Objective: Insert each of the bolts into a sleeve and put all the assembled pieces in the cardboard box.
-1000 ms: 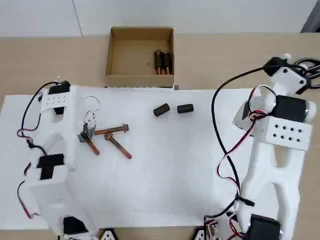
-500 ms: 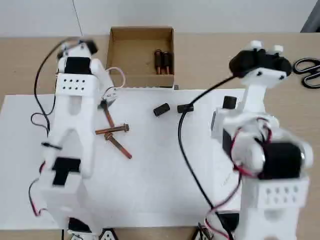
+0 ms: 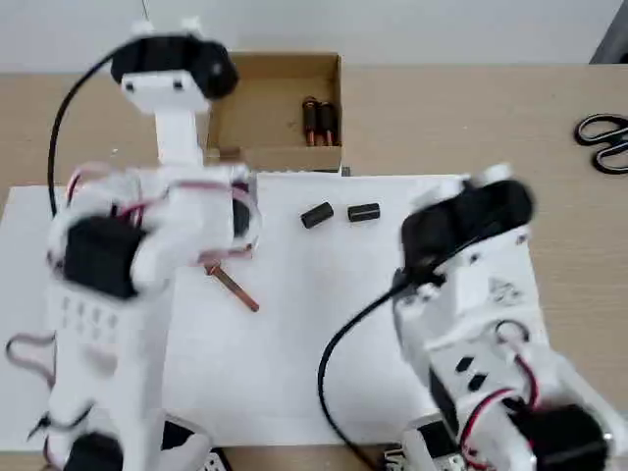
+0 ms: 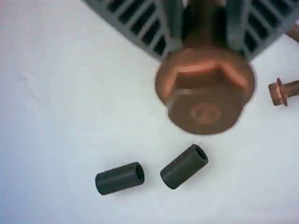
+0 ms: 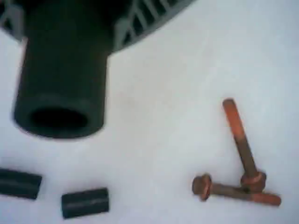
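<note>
My left gripper (image 4: 204, 32) is shut on a copper bolt (image 4: 204, 93), whose hex head faces the left wrist camera. My right gripper (image 5: 70, 23) is shut on a black sleeve (image 5: 60, 88) with its open bore toward the right wrist camera. Two more black sleeves (image 3: 316, 215) (image 3: 363, 212) lie side by side on the white sheet (image 3: 324, 334). Two loose bolts (image 5: 240, 140) (image 5: 233, 190) lie crossed on the sheet; one of them (image 3: 233, 286) shows beside the left arm in the high view. The cardboard box (image 3: 228, 98) at the back holds assembled pieces (image 3: 319, 120).
Both raised arms stand high over the sheet: the left arm (image 3: 147, 245) covers part of the bolt pile and the right arm (image 3: 471, 294) stands over the sheet's right side. Scissors (image 3: 603, 132) lie on the wooden table at the far right.
The left gripper lifted one bolt off the pile, leaving two on the sheet. Both arms rose and swung, the left toward the box and then up, the right inward over the sheet.
</note>
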